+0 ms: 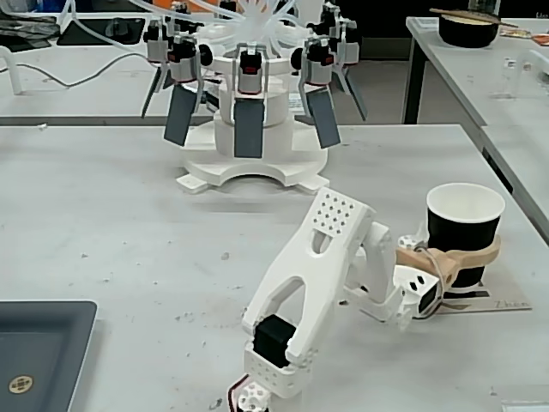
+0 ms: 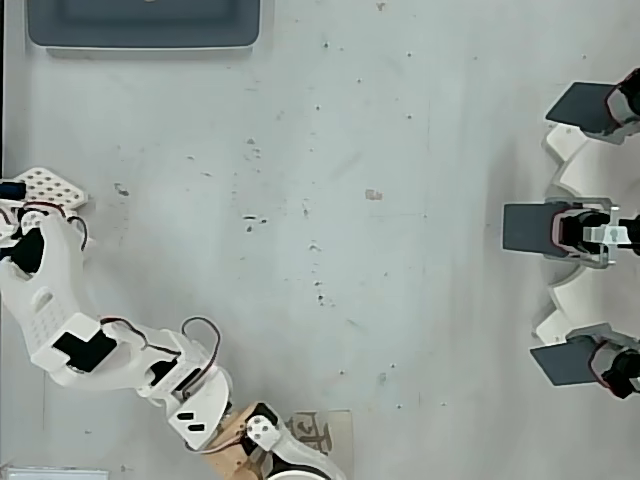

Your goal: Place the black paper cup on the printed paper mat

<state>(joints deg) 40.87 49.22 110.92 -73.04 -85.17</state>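
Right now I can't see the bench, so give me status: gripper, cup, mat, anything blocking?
Gripper shut on black paper cup. Cup upright, low over printed paper mat; contact unclear. Nothing in the way.

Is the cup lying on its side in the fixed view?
No, the black paper cup stands upright, open mouth up, over the printed paper mat.

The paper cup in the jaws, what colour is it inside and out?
The black paper cup is black outside, white inside and on the rim; the fixed view shows it best.
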